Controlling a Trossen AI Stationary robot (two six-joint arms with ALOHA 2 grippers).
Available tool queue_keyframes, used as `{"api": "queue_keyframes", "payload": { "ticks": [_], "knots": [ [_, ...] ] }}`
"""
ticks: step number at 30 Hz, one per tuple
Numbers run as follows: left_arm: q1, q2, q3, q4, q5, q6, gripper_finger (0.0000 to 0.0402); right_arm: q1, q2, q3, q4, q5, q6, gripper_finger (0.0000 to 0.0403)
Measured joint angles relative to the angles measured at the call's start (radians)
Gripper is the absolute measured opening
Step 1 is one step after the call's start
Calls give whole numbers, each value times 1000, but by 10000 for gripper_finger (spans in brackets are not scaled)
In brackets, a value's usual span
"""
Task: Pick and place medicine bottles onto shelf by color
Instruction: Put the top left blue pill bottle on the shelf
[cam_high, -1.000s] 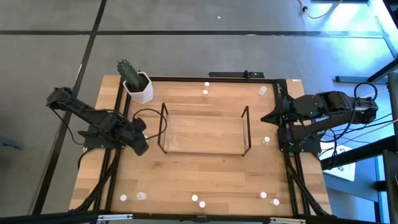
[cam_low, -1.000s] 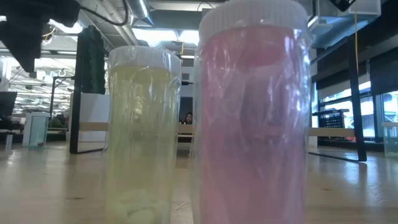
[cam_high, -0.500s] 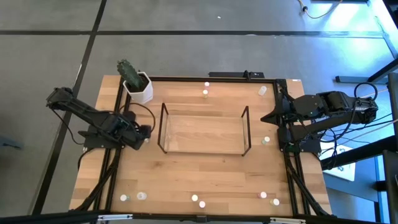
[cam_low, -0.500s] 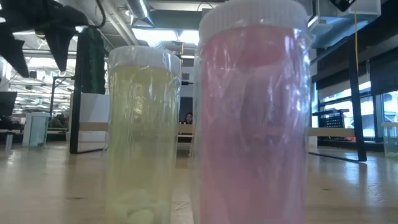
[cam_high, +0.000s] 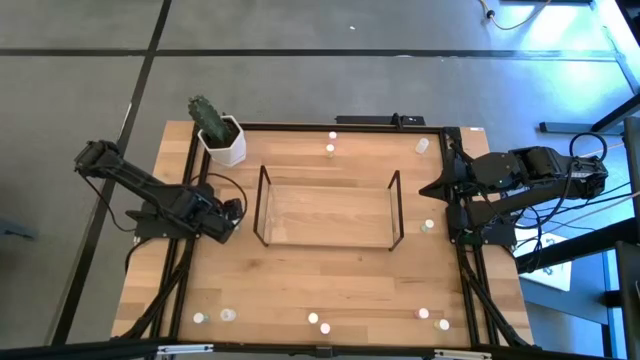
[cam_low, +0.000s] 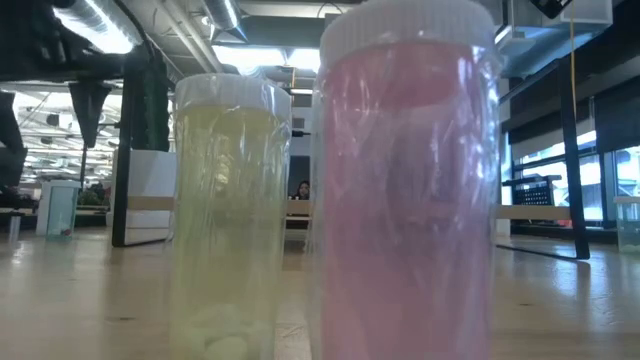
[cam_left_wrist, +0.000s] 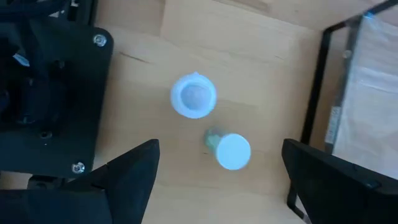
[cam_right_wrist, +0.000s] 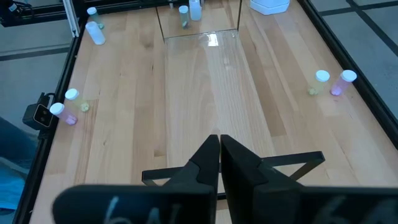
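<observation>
My left gripper (cam_left_wrist: 221, 152) (cam_high: 228, 212) hangs open over the table just left of the shelf (cam_high: 328, 208), fingers pointing down. Below it stand two medicine bottles, a white one (cam_left_wrist: 194, 96) and a greenish one (cam_left_wrist: 231, 151); my fingers stand apart on either side of the greenish one. The shelf, a clear rack with a dark wire frame, rests mid-table. Other bottles stand along the far edge (cam_high: 331, 150), the right side (cam_high: 428, 226) and the near edge (cam_high: 313, 318). My right gripper (cam_right_wrist: 219, 146) (cam_high: 432, 188) hangs shut at the table's right edge.
A white pot with a cactus (cam_high: 222, 140) stands at the far left corner. A yellowish bottle (cam_low: 228, 210) and a pink one (cam_low: 405, 180) fill the low view. Black rails (cam_high: 192, 170) run along the table's sides. The left arm's black mount (cam_left_wrist: 50, 93) lies beside the two bottles.
My left gripper has rolled about its own pointing line and come down toward the table beside the shelf's left end, staying open. In the low view its fingers have sunk lower at the upper left.
</observation>
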Motion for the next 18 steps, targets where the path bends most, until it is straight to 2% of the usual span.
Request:
{"api": "queue_keyframes", "payload": {
  "ticks": [9,18],
  "knots": [
    [35,20,-25,10,-7,-53,332,0,0,0,0,0,0,18],
    [98,77,-25,117,10,-52,332,0,0,0,0,0,0,18]
  ]
}}
